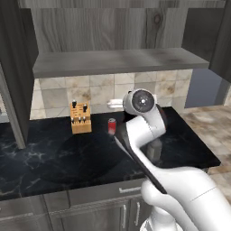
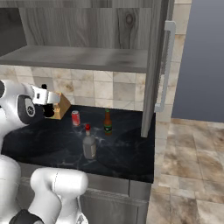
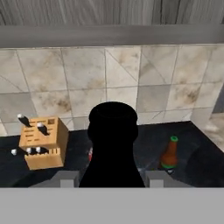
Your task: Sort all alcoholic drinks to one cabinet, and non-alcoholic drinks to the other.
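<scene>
The end effector (image 3: 112,177) is clamped on the black cola bottle (image 3: 113,146), lifted above the bench (image 2: 127,153) before the tiled back wall; the bottle is judged light, rigid and smooth, so best gripped at its narrow waist, as here. It appears as an all-black contoured silhouette with a rounded top. On the bench remain the red soda can (image 2: 75,118), the slim green-brown bottle (image 2: 107,122) and, nearer, the stout clear-grey bottle (image 2: 89,143).

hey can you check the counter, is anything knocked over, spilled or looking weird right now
Nothing stands out. The red can, slim green-brown bottle and clear-grey bottle stand upright on the black counter, the knife block sits by the wall, and no spill shows.
</scene>
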{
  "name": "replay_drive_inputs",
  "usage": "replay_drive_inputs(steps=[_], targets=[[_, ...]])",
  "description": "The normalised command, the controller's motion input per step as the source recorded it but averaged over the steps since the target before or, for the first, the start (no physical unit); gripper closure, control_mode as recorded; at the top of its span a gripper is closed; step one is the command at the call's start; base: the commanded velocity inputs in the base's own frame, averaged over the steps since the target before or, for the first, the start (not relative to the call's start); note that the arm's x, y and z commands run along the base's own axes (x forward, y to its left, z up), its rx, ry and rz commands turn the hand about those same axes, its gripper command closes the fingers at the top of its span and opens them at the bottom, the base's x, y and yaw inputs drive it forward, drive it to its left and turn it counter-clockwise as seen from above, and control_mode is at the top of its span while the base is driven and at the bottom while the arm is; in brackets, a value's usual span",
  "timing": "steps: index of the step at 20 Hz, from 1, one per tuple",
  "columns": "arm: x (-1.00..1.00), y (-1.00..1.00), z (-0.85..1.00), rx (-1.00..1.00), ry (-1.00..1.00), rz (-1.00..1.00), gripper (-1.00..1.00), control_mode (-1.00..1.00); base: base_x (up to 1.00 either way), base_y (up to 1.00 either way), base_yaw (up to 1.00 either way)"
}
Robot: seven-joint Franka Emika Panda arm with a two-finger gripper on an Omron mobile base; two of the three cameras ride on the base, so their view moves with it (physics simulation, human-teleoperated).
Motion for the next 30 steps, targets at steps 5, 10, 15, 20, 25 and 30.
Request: replay_drive_inputs(steps=[5, 10, 15, 20, 25, 30], targets=[[0.00, 0.39, 0.55, 0.03, 0.00, 0.30, 1.00, -1.00, 0.00, 0.00, 0.00], [0.00, 0.38, 0.64, 0.01, 0.00, 0.24, 1.00, -1.00, 0.00, 0.00, 0.00], [0.00, 0.32, 0.66, 0.00, -0.03, 0.17, 1.00, -1.00, 0.00, 0.00, 0.00], [0.01, 0.32, 0.61, 0.00, 0.00, 0.09, 1.00, -1.00, 0.00, 0.00, 0.00], [0.19, 0.29, 0.47, 0.00, -0.01, 0.02, 1.00, -1.00, 0.00, 0.00, 0.00], [0.40, 0.30, 0.39, 0.00, -0.01, 0.00, 1.00, -1.00, 0.00, 0.00, 0.00]])
